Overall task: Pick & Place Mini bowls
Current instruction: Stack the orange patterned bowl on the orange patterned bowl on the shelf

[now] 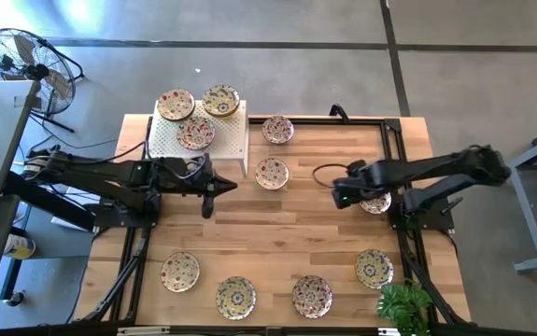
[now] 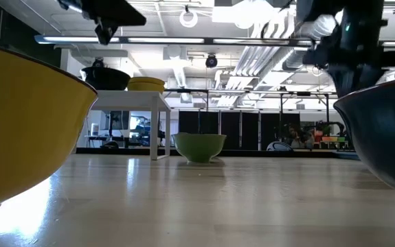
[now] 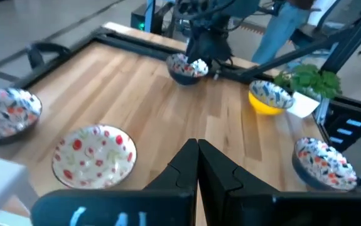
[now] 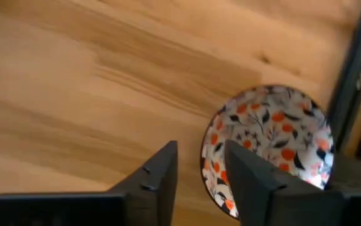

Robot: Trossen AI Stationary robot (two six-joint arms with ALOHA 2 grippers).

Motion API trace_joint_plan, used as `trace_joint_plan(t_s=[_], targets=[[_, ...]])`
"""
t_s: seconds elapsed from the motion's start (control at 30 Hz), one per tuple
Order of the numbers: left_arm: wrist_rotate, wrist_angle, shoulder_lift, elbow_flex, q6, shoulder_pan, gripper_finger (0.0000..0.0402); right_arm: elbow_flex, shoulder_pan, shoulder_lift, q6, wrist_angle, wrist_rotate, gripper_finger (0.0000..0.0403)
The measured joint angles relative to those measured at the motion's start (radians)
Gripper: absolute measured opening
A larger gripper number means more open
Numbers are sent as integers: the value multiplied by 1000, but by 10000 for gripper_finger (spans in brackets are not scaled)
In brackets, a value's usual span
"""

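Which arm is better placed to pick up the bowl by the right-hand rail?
The right. Its hand hangs open directly over that bowl, fingers near its rim. The left hand is shut and sits across the table beside the white stand.

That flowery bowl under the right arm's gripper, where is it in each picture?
High view: the bowl sits centre-right, partly under the right gripper.
Low view: cannot pick it out.
Left wrist view: bowl top centre, beneath that gripper.
Right wrist view: bowl lower right, beside the open fingers.
Shared landmark: the right gripper.
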Motion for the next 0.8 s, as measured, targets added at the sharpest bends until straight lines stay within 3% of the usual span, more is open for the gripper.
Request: trace_joint_plan(t_s=[0.17,0.33,0.5,0.63,0.8], targets=[[46,97,0,-94,-77,-1,0,-34,-30,124,75,7,-82,153],[49,101,-1,-113,-101,-1,0,-73,-48,201,118,33,-88,148],[37,133,-1,-113,-112,-1,0,-128,-48,240,94,111,-62,109],[34,152,-1,-113,-112,-1,0,-206,-50,245,57,267,-114,68],[33,153,-1,-113,-130,-1,0,-186,-20,246,40,245,-97,21]])
